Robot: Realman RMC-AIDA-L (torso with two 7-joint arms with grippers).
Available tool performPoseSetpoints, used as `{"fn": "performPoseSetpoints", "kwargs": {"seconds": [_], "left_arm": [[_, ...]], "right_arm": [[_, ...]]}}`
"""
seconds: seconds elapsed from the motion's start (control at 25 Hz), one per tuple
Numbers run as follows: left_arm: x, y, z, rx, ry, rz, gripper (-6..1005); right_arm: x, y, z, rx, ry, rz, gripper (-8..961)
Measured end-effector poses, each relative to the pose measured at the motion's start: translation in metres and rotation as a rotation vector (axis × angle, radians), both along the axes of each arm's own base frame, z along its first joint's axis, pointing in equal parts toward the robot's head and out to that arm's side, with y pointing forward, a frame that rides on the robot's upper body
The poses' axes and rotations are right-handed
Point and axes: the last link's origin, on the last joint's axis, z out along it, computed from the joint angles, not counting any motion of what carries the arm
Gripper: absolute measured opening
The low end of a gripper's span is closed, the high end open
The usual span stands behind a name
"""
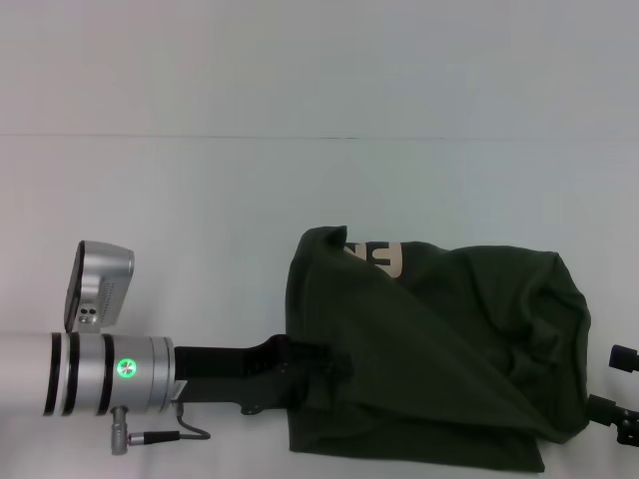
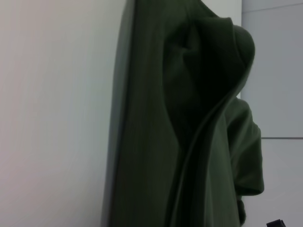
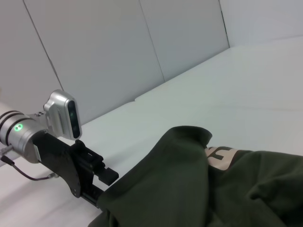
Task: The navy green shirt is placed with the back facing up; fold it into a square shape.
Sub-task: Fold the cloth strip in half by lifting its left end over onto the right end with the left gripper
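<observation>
Shirt [image 1: 439, 349] is lying bunched on the white table [image 1: 200, 200], with the left gripper [image 1: 334, 367] closing on its near-left edge; the right gripper [image 1: 624, 399] is sitting beside its right side, grip unclear. A slipping pinch risks collapsing the fold.

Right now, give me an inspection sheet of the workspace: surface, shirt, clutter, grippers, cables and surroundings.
Surface: plain white table, bare around the cloth.
Job's things: dark green shirt bunched and partly folded over, cream lettering peeking out at its far edge; not yet square.
Clutter: nothing seen.
Grippers: left gripper reaches into the shirt's near left edge, cloth draped over it; right gripper sits at the shirt's right edge, mostly out of view.
Cables: short grey cable under the left wrist.
Surroundings: white panelled wall behind the table.
</observation>
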Motion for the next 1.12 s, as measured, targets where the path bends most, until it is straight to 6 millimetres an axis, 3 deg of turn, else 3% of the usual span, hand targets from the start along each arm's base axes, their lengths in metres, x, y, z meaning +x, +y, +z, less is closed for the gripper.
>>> {"fn": "performPoseSetpoints", "kwargs": {"seconds": [0.12, 0.32, 0.44, 0.64, 0.92, 1.12], "left_arm": [[-0.001, 0.001, 0.002, 0.010, -0.003, 0.001, 748], [-0.002, 0.001, 0.003, 0.020, -0.003, -0.003, 521], [-0.002, 0.001, 0.005, 0.024, -0.007, -0.014, 283], [-0.001, 0.002, 0.006, 0.029, -0.018, -0.005, 91], [0.014, 0.011, 0.011, 0.072, -0.105, -0.006, 34], [0.050, 0.026, 0.005, 0.110, -0.183, -0.091, 34]], "right_arm": [[0.000, -0.001, 0.000, 0.001, 0.004, 0.000, 946], [-0.001, -0.002, 0.000, -0.003, 0.007, 0.004, 948], [-0.001, -0.002, 0.000, -0.004, 0.009, 0.005, 947], [-0.002, -0.002, 0.001, -0.006, 0.017, 0.009, 947], [-0.001, -0.003, 0.004, 0.016, 0.029, 0.001, 946], [-0.001, -0.003, 0.008, 0.042, 0.043, -0.006, 946]]}}
